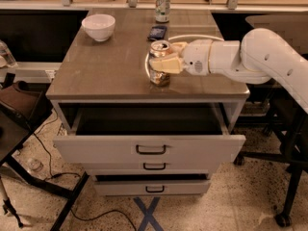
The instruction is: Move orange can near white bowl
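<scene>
The orange can (159,76) stands upright near the front middle of the brown table top, silver top showing. My gripper (163,61) reaches in from the right and is shut on the can, one pale finger (166,64) lying across its front. The white bowl (98,27) sits at the far left corner of the table, well apart from the can, up and to the left of it.
A white-and-green can (162,6) stands at the table's back edge. A small dark flat object (157,32) lies behind the orange can. The top drawer (149,148) below the table top hangs open toward me. A dark chair (19,109) stands at the left.
</scene>
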Controlling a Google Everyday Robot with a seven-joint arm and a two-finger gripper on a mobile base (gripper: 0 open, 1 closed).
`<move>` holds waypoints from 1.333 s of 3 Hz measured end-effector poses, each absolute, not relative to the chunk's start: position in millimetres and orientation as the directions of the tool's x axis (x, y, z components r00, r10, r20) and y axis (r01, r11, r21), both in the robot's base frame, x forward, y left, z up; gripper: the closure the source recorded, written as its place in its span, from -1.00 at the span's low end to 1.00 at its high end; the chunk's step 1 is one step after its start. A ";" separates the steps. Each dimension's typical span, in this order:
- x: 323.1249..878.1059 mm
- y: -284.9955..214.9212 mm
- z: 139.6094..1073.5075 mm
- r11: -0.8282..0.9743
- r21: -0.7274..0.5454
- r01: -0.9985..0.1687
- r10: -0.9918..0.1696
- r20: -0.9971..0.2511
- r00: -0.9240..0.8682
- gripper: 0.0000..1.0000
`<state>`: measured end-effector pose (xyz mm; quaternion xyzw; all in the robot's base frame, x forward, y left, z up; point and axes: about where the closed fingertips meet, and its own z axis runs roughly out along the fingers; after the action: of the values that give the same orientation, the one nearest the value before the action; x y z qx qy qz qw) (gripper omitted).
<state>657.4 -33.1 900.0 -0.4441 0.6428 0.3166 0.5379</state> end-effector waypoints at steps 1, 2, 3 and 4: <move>662.7 -25.5 918.3 0.395 -0.085 -0.915 -0.232 -0.973 -0.009 1.00; 694.7 0.1 971.8 0.397 -0.119 -0.910 -0.224 -0.974 0.029 1.00; 743.7 27.9 1002.4 0.480 -0.106 -0.871 -0.212 -0.977 0.002 1.00; 797.3 52.3 1012.2 0.594 -0.116 -0.796 -0.231 -0.973 -0.031 1.00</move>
<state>797.3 52.3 1012.2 -0.3798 0.6759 0.2422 0.5833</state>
